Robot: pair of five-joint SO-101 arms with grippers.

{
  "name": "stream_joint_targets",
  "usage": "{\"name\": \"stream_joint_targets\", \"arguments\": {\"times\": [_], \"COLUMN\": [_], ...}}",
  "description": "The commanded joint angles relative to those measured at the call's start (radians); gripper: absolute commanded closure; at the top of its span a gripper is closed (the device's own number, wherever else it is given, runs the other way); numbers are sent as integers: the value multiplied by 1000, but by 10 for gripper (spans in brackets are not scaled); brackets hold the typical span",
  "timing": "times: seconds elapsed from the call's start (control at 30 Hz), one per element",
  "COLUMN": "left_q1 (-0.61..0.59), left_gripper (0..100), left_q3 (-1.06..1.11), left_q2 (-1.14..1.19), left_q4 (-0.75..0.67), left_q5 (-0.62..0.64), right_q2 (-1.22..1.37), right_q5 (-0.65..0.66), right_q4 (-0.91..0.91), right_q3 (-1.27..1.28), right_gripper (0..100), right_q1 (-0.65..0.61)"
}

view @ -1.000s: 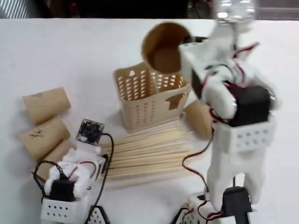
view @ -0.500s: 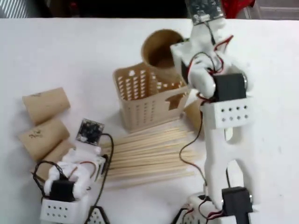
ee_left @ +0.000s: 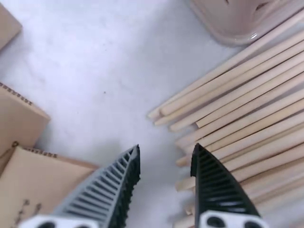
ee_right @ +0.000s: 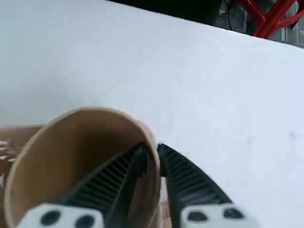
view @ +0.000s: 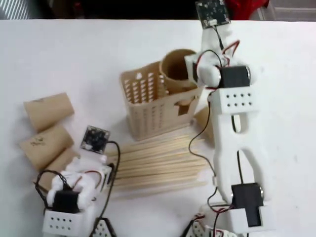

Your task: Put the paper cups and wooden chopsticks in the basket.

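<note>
My right gripper [ee_right: 151, 148] is shut on the rim of a brown paper cup [ee_right: 80, 156], one finger inside and one outside. In the high view that cup [view: 176, 70] stands upright, lowered into the far right part of the cream basket [view: 148, 106], with the right gripper [view: 192, 69] at its rim. Wooden chopsticks [view: 158, 163] lie in a pile in front of the basket. Three more cups [view: 47, 133] lie on their sides at the left. My left gripper [ee_left: 164, 156] hovers open just above the table between those cups [ee_left: 28, 166] and the chopstick ends [ee_left: 228, 109].
Another paper cup [view: 203, 121] lies behind the right arm, to the right of the basket. The basket's base [ee_left: 237, 19] shows in the left wrist view. Bare white table stretches to the far left and far right.
The right arm has stretched forward and brought the cup down from above the basket into it, turning it upright. The left arm has not moved.
</note>
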Motion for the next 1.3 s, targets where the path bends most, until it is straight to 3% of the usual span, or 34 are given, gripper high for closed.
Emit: {"name": "stream_joint_targets", "arguments": {"times": [0.0,0.1,0.33,0.53,0.67,0.97,1.27], "left_q1": [8,8,8,8,8,8,8], "left_gripper": [812,812,812,812,812,812,812], "left_q3": [0,0,0,0,0,0,0], "left_q2": [-5,-5,-5,-5,-5,-5,-5], "left_q4": [5,5,5,5,5,5,5], "left_q5": [0,0,0,0,0,0,0], "right_q2": [-24,-73,-245,-297,-246,90,387], "right_q5": [9,9,2,-138,-190,-344,-419], "right_q4": [36,56,131,177,176,168,182], "right_q3": [-9,-11,-11,8,51,17,-204], "right_gripper": [803,755,836,852,800,788,787], "right_q1": [10,10,28,268,372,240,226]}}
